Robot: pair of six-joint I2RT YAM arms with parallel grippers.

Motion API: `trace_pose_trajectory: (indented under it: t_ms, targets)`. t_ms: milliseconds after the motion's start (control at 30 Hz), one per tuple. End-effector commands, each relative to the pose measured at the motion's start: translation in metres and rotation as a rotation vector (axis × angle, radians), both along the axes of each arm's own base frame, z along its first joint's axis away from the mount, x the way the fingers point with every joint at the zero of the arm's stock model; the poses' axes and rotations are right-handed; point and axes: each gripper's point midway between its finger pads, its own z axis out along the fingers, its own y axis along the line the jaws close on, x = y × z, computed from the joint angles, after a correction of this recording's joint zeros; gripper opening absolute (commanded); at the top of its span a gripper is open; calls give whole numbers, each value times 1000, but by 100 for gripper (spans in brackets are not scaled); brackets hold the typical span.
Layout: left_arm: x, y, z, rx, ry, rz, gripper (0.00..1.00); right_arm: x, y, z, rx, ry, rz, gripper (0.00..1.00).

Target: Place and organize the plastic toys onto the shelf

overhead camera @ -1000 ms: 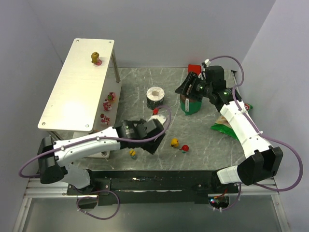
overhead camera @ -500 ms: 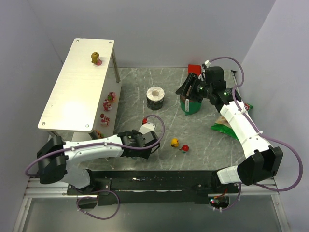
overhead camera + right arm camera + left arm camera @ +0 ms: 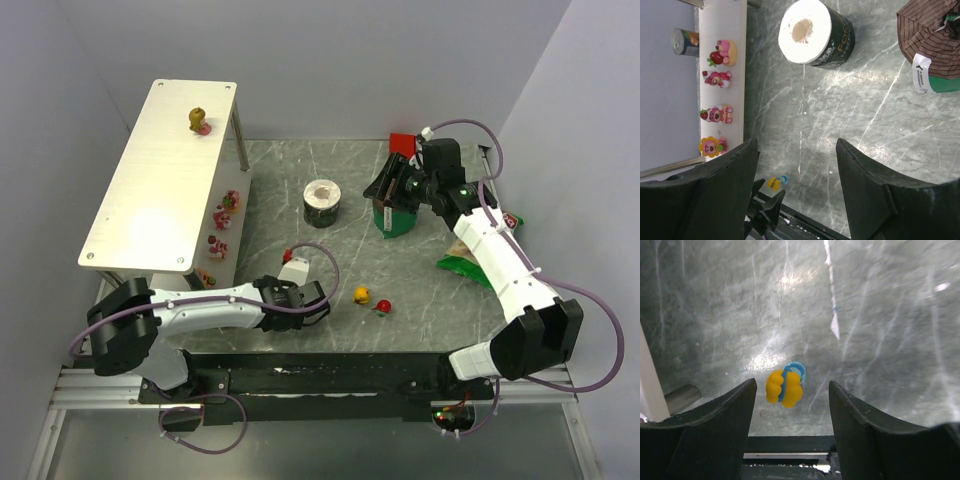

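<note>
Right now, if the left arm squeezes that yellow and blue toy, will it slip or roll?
The yellow toy looks like smooth moulded plastic, so probably stiff, light and slippery. Its lumpy rounded shape could twist or pop out between the left gripper's fingers.

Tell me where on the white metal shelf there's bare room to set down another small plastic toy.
The flat top of the white metal shelf is bare from the lone yellow-and-pink figurine at its far end to the near corner screws. Crowded: the lower tier's exposed edge, where four pink figurines stand in a row.
</note>
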Motion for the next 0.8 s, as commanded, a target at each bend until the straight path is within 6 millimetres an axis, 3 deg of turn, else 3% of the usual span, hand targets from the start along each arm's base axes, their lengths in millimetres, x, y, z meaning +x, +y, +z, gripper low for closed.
trace_pose_trajectory:
  t_ms: [0,233,767]
  targets:
    - [-2,0,-14,-6,7,36,66,4,-3,7,-4,-20,-6,71]
    - [-4,0,-23,-18,20,41,65,4,-1,4,2,-11,5,70]
    - [-3,-6,-32,-31,35,52,50,4,-3,5,-7,-13,5,70]
